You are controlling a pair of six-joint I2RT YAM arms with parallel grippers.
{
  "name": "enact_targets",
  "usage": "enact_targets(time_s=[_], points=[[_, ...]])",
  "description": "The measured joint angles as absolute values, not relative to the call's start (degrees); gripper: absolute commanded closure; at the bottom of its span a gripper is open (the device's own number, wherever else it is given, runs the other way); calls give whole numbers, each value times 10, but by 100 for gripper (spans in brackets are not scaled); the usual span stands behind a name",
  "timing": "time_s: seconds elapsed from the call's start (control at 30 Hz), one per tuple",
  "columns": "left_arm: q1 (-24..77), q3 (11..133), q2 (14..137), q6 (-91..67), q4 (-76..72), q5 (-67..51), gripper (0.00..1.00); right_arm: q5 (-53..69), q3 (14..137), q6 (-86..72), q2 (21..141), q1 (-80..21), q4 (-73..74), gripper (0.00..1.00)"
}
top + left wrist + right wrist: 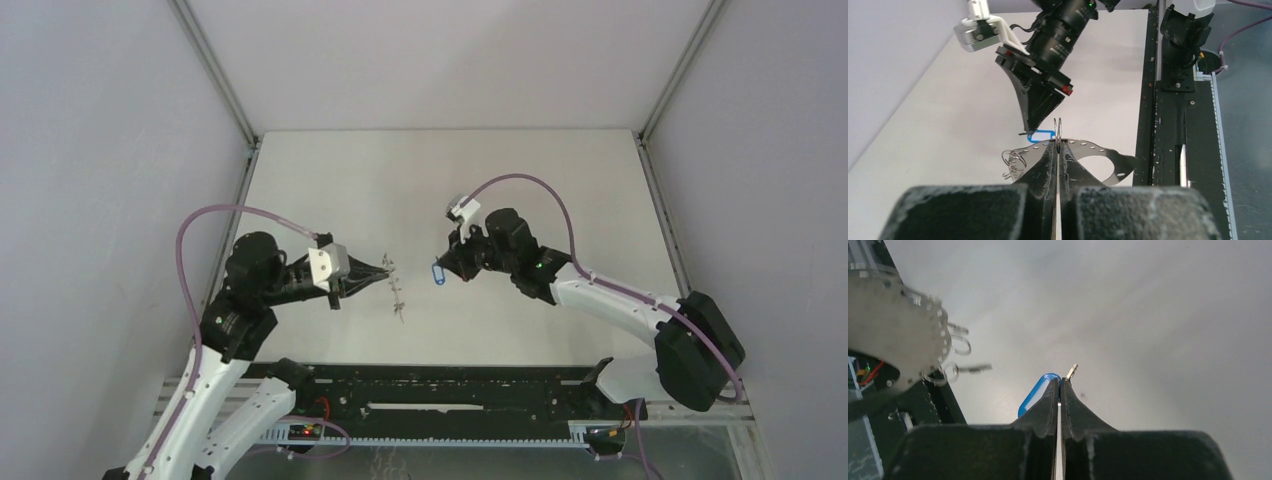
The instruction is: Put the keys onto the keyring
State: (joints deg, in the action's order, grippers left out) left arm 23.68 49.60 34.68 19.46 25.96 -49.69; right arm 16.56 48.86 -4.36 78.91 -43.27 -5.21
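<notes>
Closest to the right wrist camera, the right claw [1060, 390] is pinched shut on the blue-headed key [1034, 395]. The blue head sticks out on one side of the 2 fingers, and the tip of its silver blade shows just past them on the other. Up and to the left in that view sits the keyring [895, 332], a grey curve with a line of holes and small rings [959, 345] dangling off its edge (all of it out of focus). A thin grey sliver hanging from 1 of those rings could be the second key, but it is too blurred to say.

The left claw [1058, 149] is closed tight on the keyring. A doubled wire ring stands upright between its fingertips, and the grey body of the keyring spreads out to either side below. The blue-headed key lies beyond that upright ring, with a clear gap between them. From above, the 2 claws face each other close together over the middle of the pale counter [540, 190].
</notes>
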Motion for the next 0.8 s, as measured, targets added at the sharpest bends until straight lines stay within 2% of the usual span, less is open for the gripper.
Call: enact_targets(time_s=[0.2,0.33,0.5,0.67,0.7,0.73,0.77,0.8], points=[[230,496,397,189,226,-498,100,166,479,-5,771,-399,13,91],[207,498,441,180,214,-503,100,154,473,10,774,-386,55,85],[171,508,497,167,210,-514,100,147,473,14,800,-386,78,69],[158,508,499,164,210,-518,100,135,471,10,806,-386,90,55],[157,508,496,165,210,-519,100,131,471,10,805,-386,90,45],[157,508,495,165,209,-519,100,128,471,8,804,-386,90,16],[156,508,493,164,209,-522,100,124,471,2,802,-386,91,2],[154,508,492,164,208,-524,100,119,471,-7,797,-386,92,0]])
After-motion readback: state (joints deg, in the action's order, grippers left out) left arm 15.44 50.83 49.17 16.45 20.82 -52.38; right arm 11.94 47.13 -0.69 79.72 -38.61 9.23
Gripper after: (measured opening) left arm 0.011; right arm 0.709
